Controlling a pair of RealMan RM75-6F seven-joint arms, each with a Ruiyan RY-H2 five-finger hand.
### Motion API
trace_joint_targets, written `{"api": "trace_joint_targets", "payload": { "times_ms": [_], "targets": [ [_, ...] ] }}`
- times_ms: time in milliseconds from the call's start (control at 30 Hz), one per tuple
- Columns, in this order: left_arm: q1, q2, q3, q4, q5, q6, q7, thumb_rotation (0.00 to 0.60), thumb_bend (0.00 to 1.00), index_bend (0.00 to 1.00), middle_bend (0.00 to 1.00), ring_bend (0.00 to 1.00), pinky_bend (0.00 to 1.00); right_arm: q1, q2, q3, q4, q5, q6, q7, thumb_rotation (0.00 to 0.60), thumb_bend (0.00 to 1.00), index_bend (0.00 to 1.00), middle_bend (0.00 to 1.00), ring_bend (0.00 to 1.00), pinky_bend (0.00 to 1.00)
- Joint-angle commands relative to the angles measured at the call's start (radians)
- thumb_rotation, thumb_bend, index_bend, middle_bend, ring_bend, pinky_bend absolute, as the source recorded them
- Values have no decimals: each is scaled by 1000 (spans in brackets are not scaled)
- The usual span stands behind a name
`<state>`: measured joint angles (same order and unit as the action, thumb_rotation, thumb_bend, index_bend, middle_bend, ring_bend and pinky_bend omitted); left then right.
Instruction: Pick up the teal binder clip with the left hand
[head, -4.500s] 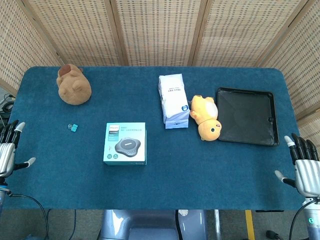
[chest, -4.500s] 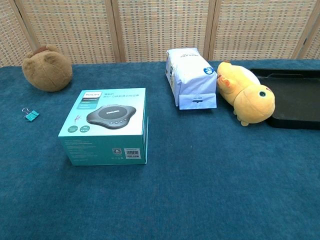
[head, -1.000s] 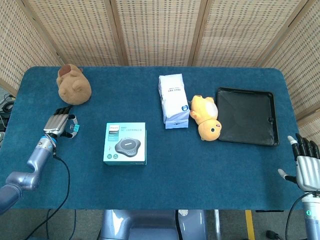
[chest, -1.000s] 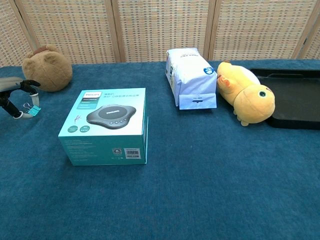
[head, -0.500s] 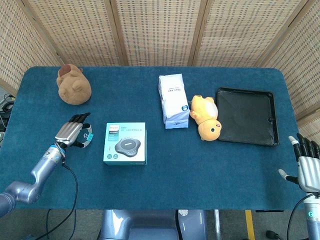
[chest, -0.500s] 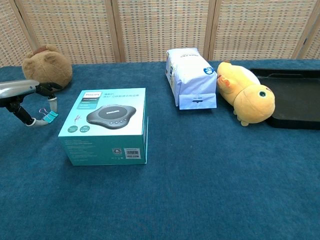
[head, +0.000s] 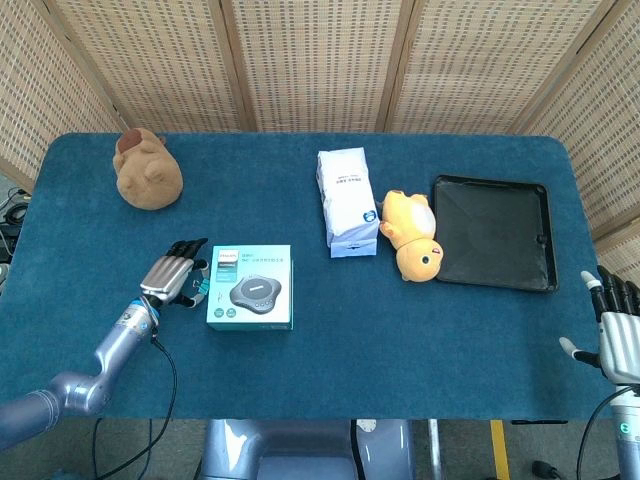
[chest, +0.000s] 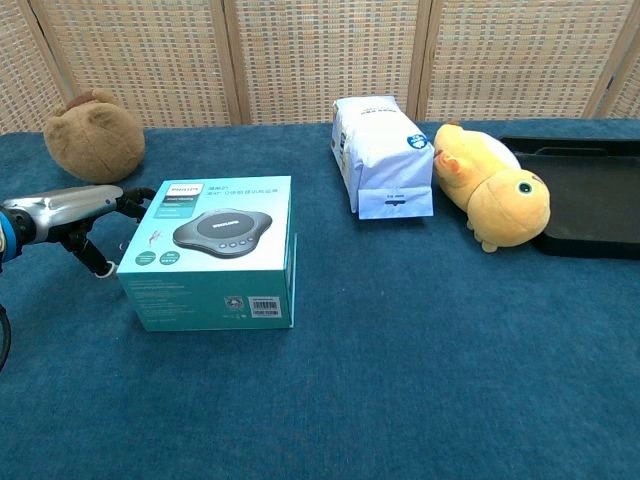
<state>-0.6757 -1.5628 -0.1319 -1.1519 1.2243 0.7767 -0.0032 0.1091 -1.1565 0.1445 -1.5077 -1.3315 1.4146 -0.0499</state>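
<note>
Wicker screens behind, blue desk (head: 300, 380) below. I've got the left hand (head: 170, 276) just left of the teal speaker box (head: 252, 287), fingers (head: 187, 247) pinching the teal binder clip (head: 199, 290) w/ the clip right beside the box's left side. Right hand (head: 618, 335) at near-right desk edge, fingers spread, holding nothing.

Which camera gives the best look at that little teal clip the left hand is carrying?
The head view: a bit of the teal binder clip peeks out beside the left hand, next to the teal box. In the chest view I cannot make the clip out.
</note>
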Motion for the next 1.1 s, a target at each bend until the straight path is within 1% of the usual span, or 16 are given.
{"api": "trace_joint_targets", "payload": {
  "times_ms": [33, 200, 267, 367, 433, 500, 667, 767, 800, 867, 933, 967, 1100],
  "targets": [
    [1, -12, -2, 4, -10, 3, 2, 600, 332, 558, 0, 0, 0, 0, 1, 0, 0, 0, 0, 2, 600, 0, 86, 0, 0, 0],
    [1, -30, 0, 14, -13, -1, -13, 600, 327, 553, 0, 0, 0, -1, 2, 0, 1, -1, 0, 6, 600, 0, 86, 0, 0, 0],
    [0, -36, 1, 20, -11, -3, -20, 600, 316, 529, 0, 0, 0, -1, 3, 0, -1, -1, 1, 7, 600, 0, 86, 0, 0, 0],
    [0, -39, 4, 29, -3, -1, -31, 600, 233, 422, 0, 0, 0, -1, 5, 1, -1, -1, 2, 9, 600, 0, 86, 0, 0, 0],
    [1, -32, 4, 26, 2, -5, -52, 600, 183, 332, 0, 0, 0, -2, 4, 3, 0, 0, 6, 7, 600, 0, 86, 0, 0, 0],
    [3, -17, 4, 13, 12, -9, -82, 600, 173, 295, 0, 0, 0, -3, 4, 4, 0, 0, 9, 7, 600, 0, 86, 0, 0, 0],
    [19, 37, -1, -29, 30, 14, -140, 600, 173, 276, 0, 0, 0, -4, 4, 3, -4, -5, 15, 2, 600, 0, 86, 0, 0, 0],
    [52, 110, -15, -91, 37, 71, -178, 600, 172, 260, 0, 0, 0, -7, 5, 0, -11, -13, 21, 0, 600, 0, 86, 0, 0, 0],
    [76, 160, -27, -120, 35, 117, -181, 600, 173, 238, 0, 0, 0, -7, 7, -3, -15, -19, 24, 1, 600, 0, 86, 0, 0, 0],
    [130, 268, -27, -224, 42, 197, -172, 600, 172, 146, 0, 0, 0, -10, 10, -6, -22, -27, 29, 2, 600, 0, 86, 0, 0, 0],
    [164, 317, -31, -276, 42, 252, -165, 600, 161, 24, 0, 0, 0, -10, 11, -7, -26, -31, 31, 4, 600, 0, 86, 0, 0, 0],
    [190, 341, -30, -298, 44, 298, -156, 600, 154, 3, 0, 0, 0, -10, 12, -8, -28, -33, 31, 4, 600, 0, 86, 0, 0, 0],
    [266, 392, -16, -362, 38, 408, -105, 600, 105, 0, 0, 0, 0, -10, 14, -12, -34, -42, 32, 3, 600, 0, 86, 0, 0, 0]
  ]
}}
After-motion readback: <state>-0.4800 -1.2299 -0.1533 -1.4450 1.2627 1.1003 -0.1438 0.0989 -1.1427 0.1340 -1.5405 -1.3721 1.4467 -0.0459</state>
